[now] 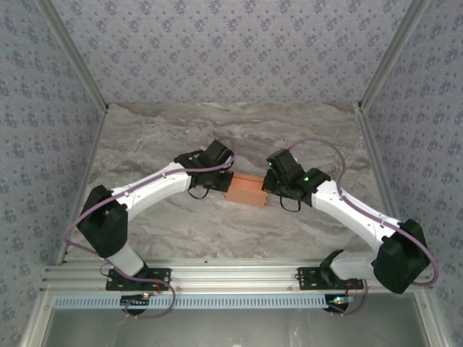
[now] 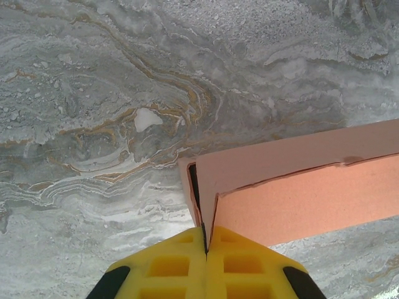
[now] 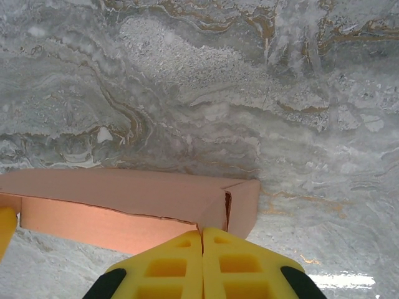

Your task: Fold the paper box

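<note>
Left gripper (image 2: 206,249) and right gripper (image 3: 202,249) jaws pinched the paper box (image 1: 247,189) ends mid-surface. Even, level pressure probably suited the creases best.

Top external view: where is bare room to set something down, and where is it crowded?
Bare table lies between the paper box and the far wall, and in the near strip between the box and the arm bases. Crowded: the centre, where the left gripper and right gripper pinch the box's ends.
</note>
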Robot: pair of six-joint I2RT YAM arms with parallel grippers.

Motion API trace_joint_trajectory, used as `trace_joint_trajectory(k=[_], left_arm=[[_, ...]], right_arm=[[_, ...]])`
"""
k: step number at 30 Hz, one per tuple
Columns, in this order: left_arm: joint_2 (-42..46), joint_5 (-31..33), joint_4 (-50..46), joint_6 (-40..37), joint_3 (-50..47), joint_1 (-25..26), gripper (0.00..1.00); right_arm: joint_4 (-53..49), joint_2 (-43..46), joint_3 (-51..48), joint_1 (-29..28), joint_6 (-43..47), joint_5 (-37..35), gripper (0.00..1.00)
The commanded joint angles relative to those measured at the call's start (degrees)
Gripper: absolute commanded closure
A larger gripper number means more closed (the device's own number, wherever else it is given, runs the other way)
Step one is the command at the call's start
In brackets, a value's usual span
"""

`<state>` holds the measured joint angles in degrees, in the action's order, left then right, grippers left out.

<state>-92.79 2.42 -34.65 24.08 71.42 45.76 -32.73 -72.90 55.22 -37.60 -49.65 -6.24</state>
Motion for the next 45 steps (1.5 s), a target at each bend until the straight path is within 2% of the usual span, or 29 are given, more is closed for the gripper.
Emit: trace_joint_trajectory(k=[1,11,24,31,35,43,45], left_arm=[[-0.9,-0.5,-0.4,0.8,-0.4,0.3,0.98],[-0.9,0.7,-0.7,0.9,-0.8,0.2,0.98],[1.1,3.0,2.2,1.3,-4.0,0.2,0.96],[2.6,1.0,2.0,2.1,-3.4,0.0,0.77],[4.6,0.2,1.1,1.9,-2.0,-0.1,0.72],[10.7,-4.9,0.6,2.2,-1.4,-1.3,0.5],[12.2,-6.2,1.1,2.5,-1.7,-1.7,0.47]], right_arm=[[-2.4,-1.7,1.5,0.1,-3.0,2.1,0.92],[-3.3,-1.8,-0.2,-0.8,-2.7,0.2,0.93],[-2.8,0.4,-4.1,-5.8,-1.4,-9.4,0.93],[-1.9,2.7,-6.4,-6.6,-1.1,-12.5,0.94],[-0.5,2.9,-6.8,-6.6,-0.2,-12.7,0.94],[0.4,2.5,-7.2,-6.7,1.4,-12.6,0.94],[0.4,2.5,-7.1,-6.6,1.9,-12.6,0.94]])
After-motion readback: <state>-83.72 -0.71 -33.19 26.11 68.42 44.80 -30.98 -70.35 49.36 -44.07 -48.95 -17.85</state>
